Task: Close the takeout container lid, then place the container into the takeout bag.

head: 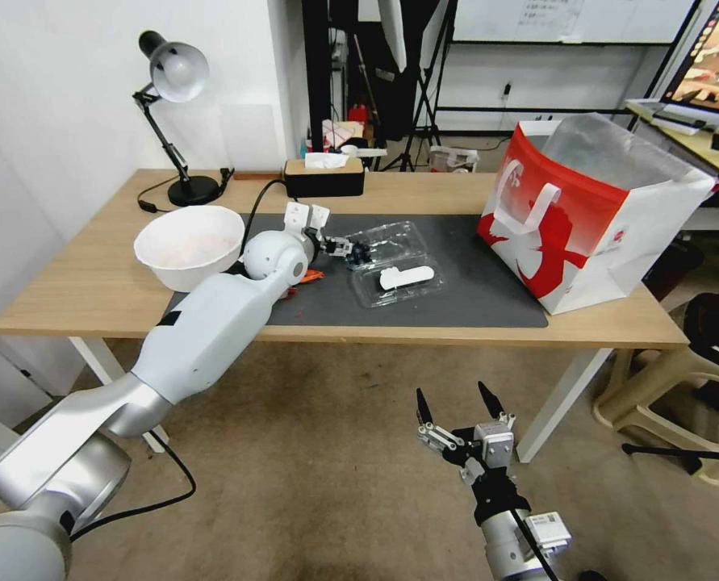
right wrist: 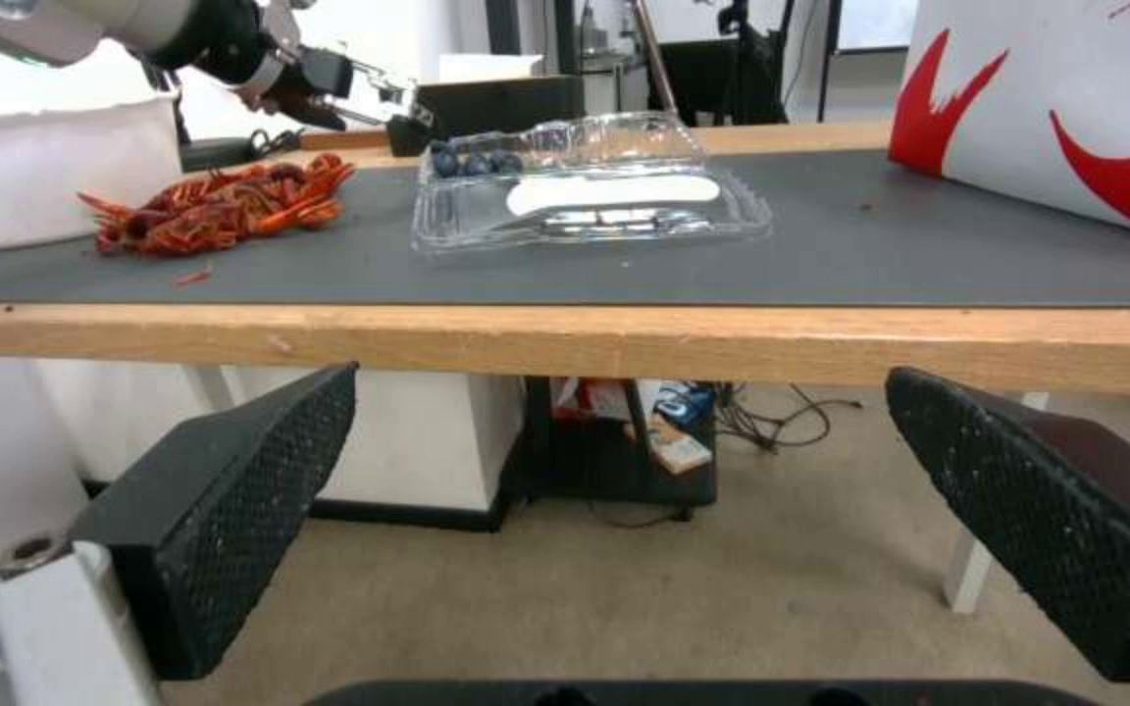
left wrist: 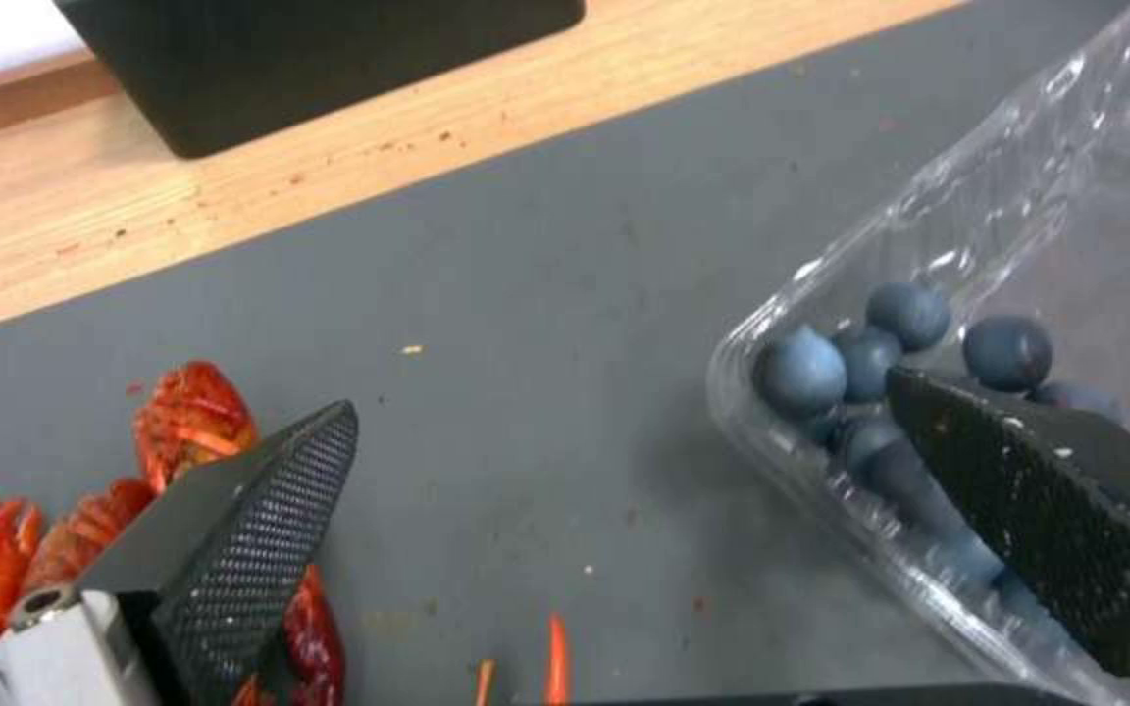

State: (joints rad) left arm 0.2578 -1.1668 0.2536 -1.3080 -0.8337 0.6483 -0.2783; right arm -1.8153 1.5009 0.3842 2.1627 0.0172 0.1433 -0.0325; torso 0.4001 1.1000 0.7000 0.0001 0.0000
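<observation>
Left gripper, at the end of the long white arm stretched over the dark grey mat, has its black fingers spread wide at the left end of the takeout container's far half, a small clear plastic clamshell box. In the left wrist view one finger reaches over the rim of the berry half, close to the dark blue berries, and the other finger stands outside over the mat, so the jaws straddle the wall but hold nothing. To the gripper's right and slightly nearer the robot, the lid, the clear shallow half with the white oblong sticker, lies flat and open toward the robot, so closing is not yet done. Far to the gripper's right stands the takeout bag, a large boxy red and white bag with white strap handles and silvery lining, its mouth open and waiting. Right gripper hangs low before the table edge, fingers wide apart, idle. Both steps seem still to do.
</observation>
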